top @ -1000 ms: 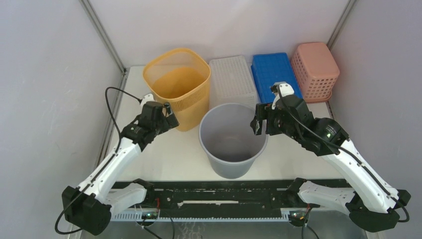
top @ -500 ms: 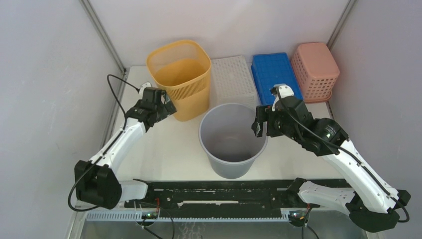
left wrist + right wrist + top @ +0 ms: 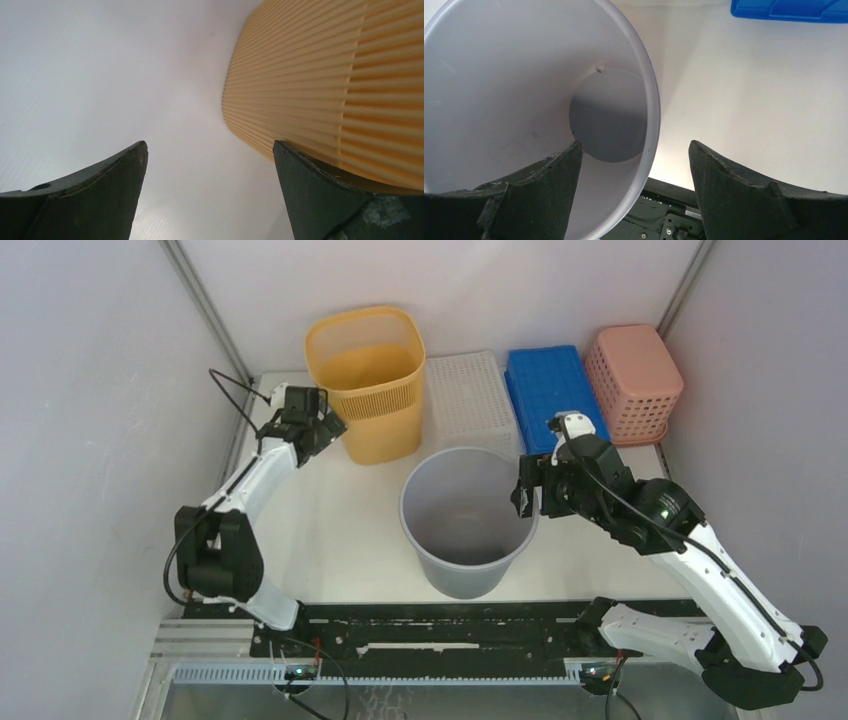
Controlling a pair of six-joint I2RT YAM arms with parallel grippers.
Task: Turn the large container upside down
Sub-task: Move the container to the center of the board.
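The large container, a grey round bucket [image 3: 465, 530], stands upright with its mouth up at the middle of the table. My right gripper [image 3: 525, 495] is open at the bucket's right rim. In the right wrist view the rim of the bucket [image 3: 524, 75] runs between the jaws of the right gripper [image 3: 635, 145], with one finger inside and the other outside, neither pressing on it. My left gripper [image 3: 325, 425] is open at the left side of the yellow slatted basket [image 3: 368, 390]. In the left wrist view nothing lies between the jaws of the left gripper [image 3: 210, 145].
The yellow basket [image 3: 325, 75] stands at the back left. Along the back lie a white crate [image 3: 465, 400], a blue crate [image 3: 550, 390] and a pink basket [image 3: 632, 380]. White walls close both sides. The black arm rail runs along the near edge.
My left arm has stretched toward the back, and the yellow basket has slid back with it. The right gripper has stayed at the bucket's rim.
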